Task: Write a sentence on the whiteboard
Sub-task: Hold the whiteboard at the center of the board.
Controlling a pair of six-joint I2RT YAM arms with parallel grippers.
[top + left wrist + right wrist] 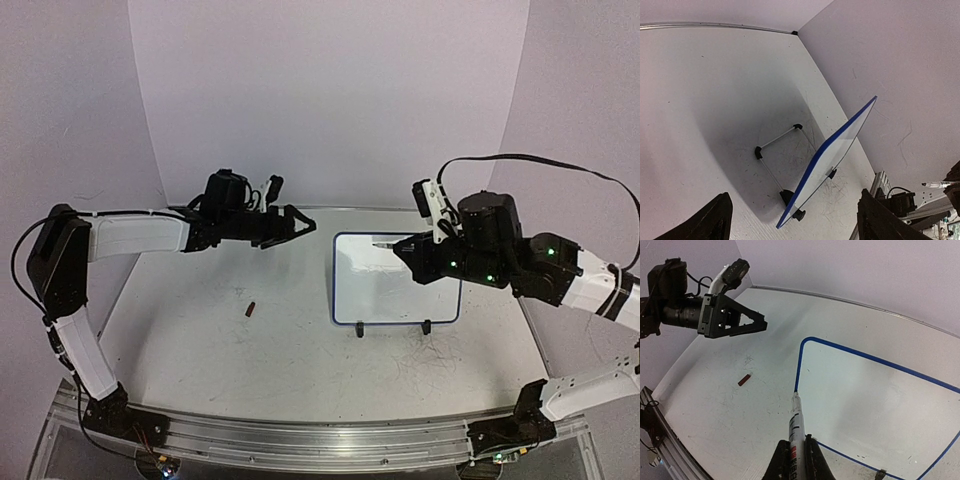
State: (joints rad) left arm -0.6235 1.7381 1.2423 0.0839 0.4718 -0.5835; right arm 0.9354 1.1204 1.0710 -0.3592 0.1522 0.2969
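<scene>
- In front of the whiteboard (pixel 400 290), the marker (pixel 795 417) nib is in the air, clear of the blue frame.
- Right gripper (pixel 797 446): fingers pinching the marker barrel, nib forward.
- Left gripper (pixel 298 227): fingers (pixel 715 220) spread wide, holding nothing, apart from the board.
- Whiteboard stands tilted on its wire stand (pixel 777 137), right of centre on the table (pixel 200 350); face blank, 0 words of the sentence visible.
- Recommendation: bring the nib inside the frame, press lightly so the propped board does not tip, and start high-left to leave room for 2 lines.
- Small red-brown piece (pixel 250 309) lies well apart.
</scene>
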